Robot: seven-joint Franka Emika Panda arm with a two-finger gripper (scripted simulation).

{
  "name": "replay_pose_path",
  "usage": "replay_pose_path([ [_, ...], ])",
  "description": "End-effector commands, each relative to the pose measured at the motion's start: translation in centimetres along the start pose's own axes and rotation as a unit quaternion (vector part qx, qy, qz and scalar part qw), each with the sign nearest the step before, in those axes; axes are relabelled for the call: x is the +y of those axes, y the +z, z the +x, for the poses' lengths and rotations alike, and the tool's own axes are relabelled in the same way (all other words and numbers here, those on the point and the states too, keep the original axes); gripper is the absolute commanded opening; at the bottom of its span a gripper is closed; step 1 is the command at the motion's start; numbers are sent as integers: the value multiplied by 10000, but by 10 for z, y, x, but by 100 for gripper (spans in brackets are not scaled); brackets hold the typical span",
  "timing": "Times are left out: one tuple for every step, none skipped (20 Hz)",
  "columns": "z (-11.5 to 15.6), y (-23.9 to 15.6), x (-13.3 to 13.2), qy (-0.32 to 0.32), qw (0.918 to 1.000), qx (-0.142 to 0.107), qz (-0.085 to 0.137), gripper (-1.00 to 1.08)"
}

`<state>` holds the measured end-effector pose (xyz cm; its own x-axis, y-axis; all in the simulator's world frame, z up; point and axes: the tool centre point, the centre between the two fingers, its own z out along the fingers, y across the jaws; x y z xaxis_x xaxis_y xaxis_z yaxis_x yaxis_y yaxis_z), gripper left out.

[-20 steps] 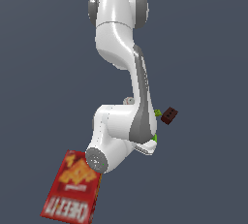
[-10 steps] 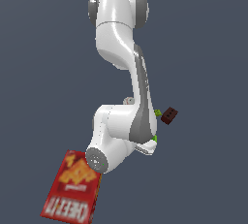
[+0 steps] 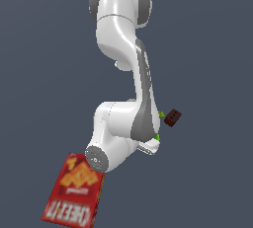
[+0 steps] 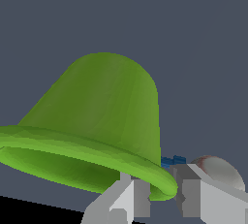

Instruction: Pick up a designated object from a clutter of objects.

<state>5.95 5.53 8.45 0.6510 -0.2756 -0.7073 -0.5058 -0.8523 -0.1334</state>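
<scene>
The designated object, a lime-green cup [image 4: 101, 116], fills the wrist view, with its thick rim toward the camera. My gripper [image 4: 162, 189] straddles that rim: one finger [image 4: 128, 201] is inside the cup and the other finger [image 4: 196, 196] is outside, both close against the rim. In the exterior view the arm covers the gripper, and the cup [image 3: 161, 115] shows only as green slivers at the arm's edge.
A red cracker box [image 3: 74, 192] lies flat by the arm's wrist. A dark brown block [image 3: 172, 118] sits just to the exterior view's right of the arm. Behind the cup in the wrist view are a small blue piece [image 4: 172, 160] and a white baseball [image 4: 218, 169].
</scene>
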Motion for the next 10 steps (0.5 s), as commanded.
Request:
replay_pose_path([
  [-9, -6, 2, -7, 10000, 12, 5, -100],
  [-13, -9, 4, -7, 10000, 12, 5, -100],
  [-18, -12, 6, -5, 10000, 12, 8, -100],
  [-23, -15, 8, -5, 10000, 12, 8, -100],
  [-28, -19, 10, -5, 10000, 12, 8, -100],
  [-35, -22, 12, -5, 10000, 12, 8, -100],
  [-41, -26, 14, -5, 10000, 12, 8, -100],
  [-48, -31, 17, -2, 10000, 11, 11, -100],
  [-56, -35, 20, -2, 10000, 11, 11, -100],
  [-64, -40, 22, -2, 10000, 11, 11, -100],
])
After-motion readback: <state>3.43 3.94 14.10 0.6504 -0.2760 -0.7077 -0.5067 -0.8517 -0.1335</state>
